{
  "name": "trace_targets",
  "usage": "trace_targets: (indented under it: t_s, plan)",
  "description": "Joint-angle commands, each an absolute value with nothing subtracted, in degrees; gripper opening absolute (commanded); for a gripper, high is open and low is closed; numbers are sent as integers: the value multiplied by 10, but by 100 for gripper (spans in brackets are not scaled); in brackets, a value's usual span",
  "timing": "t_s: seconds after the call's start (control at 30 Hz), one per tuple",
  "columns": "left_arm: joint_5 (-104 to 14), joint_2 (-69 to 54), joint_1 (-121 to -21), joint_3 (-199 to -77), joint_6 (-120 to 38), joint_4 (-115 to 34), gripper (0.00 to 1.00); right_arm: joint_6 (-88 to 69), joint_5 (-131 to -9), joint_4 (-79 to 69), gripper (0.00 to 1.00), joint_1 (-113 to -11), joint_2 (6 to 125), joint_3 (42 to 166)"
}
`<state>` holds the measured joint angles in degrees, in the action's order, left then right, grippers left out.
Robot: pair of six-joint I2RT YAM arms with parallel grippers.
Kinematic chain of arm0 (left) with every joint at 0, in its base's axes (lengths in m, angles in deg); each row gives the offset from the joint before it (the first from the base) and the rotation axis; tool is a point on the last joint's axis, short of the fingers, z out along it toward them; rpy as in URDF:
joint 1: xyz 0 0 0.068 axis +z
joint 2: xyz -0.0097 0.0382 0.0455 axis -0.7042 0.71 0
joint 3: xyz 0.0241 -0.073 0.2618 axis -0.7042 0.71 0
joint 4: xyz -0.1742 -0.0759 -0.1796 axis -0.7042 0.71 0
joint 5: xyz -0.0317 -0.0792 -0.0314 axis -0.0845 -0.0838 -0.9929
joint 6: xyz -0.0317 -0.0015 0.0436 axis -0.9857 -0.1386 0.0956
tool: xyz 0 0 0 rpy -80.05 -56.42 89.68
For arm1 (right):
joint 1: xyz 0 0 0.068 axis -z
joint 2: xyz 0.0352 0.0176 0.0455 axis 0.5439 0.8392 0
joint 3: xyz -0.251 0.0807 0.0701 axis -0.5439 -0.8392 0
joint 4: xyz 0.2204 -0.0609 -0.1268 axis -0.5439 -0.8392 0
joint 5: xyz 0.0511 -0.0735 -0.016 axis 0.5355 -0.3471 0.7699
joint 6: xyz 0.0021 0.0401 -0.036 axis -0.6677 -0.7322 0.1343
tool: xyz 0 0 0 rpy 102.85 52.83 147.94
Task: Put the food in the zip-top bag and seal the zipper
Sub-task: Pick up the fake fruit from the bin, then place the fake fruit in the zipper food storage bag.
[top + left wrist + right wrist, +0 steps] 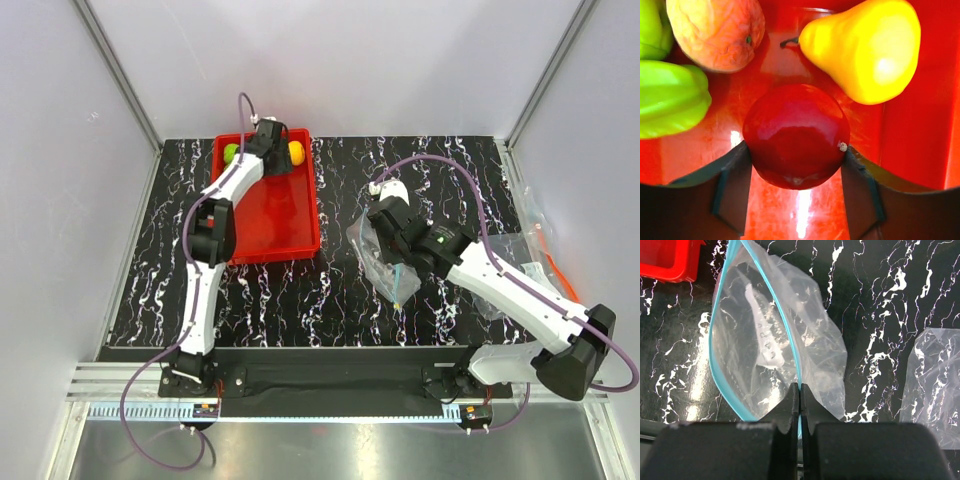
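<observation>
Overhead, the left gripper (796,155) is covering the near-far end of the red tray (920,125), so the red apple (796,135) is not showing from above; only a green piece and a spot of yellow-orange are peeking out either side of the wrist

Left wrist view: the peach (715,32) and the yellow pear (865,50) are being cut by the top edge, and one green piece (650,27) is barely showing in the 10 o'clock corner. The other green piece (670,97) is running off the frame at 9 o'clock

The apple is sitting dead centre between the two dark fingers, both tips touching its flanks, jaws standing wide around it. Whether it is lifting off the tray floor, cannot tell. Pear lying at 1 o'clock from the apple, peach at 11 o'clock

Right wrist view: the right gripper (799,392) is pinching fully together on one lip of the zipper (712,365), the teal line vanishing behind the fingers at 6 o'clock. The gripper body is blocking the lower part of the zip-top bag (765,340). The mouth is gaping in a lens shape, the bag stretching away toward 12 o'clock on the marbled table (880,300). A second clear plastic sheet (935,390) is lying apart at 3 o'clock, cut by the frame edge
</observation>
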<state>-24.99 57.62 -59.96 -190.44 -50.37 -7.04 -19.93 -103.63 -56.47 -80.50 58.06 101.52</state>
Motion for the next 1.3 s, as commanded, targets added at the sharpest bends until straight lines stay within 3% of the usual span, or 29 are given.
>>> trace_targets:
  t_s: [0.0,0.27,0.53,0.73,1.0,1.27]
  plan:
    - [-291,478,-589,-1842,-501,-115,31,-202,-1027,-563,0,-801,566,1012]
    - [-392,193,-592,-1541,-551,-239,22,-194,-1005,-550,0,-801,582,1026]
    - [-531,-41,-644,-1296,-663,-420,22,-201,-973,-517,0,-801,612,1028]
    - [-513,-178,-730,-1155,-731,-520,22,-208,-927,-468,0,-801,643,1021]
    - [-489,-290,-796,-1031,-773,-578,20,-215,-891,-423,0,-801,654,1013]
    - [-546,-259,-808,-1018,-827,-640,20,-221,-881,-415,0,-801,663,1019]
